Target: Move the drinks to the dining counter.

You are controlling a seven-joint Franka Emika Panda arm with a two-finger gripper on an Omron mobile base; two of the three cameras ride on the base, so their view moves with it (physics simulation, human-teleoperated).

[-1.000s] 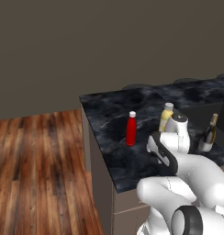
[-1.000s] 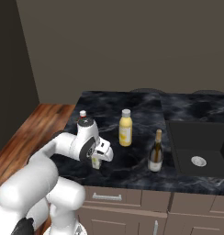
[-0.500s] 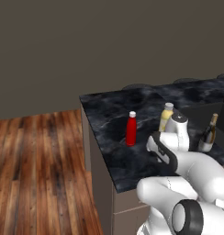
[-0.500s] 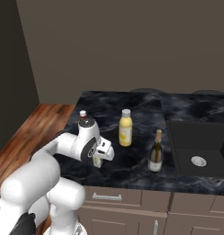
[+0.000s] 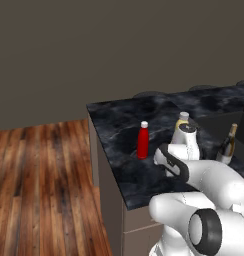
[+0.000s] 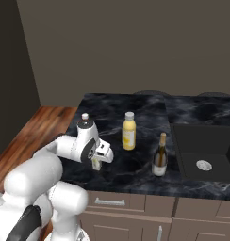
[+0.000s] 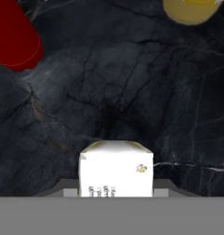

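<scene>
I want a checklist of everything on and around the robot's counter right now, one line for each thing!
Surface: black marble counter over drawers, sink at its right.
Job's things: red bottle, yellow juice bottle and wine bottle stand upright and apart on the counter; small white carton sits between the gripper's fingers.
Clutter: nothing seen.
Grippers: gripper shut on the carton, just above the counter.
Cables: nothing seen.
Surroundings: wooden floor to the left, plain dark wall behind.
</scene>
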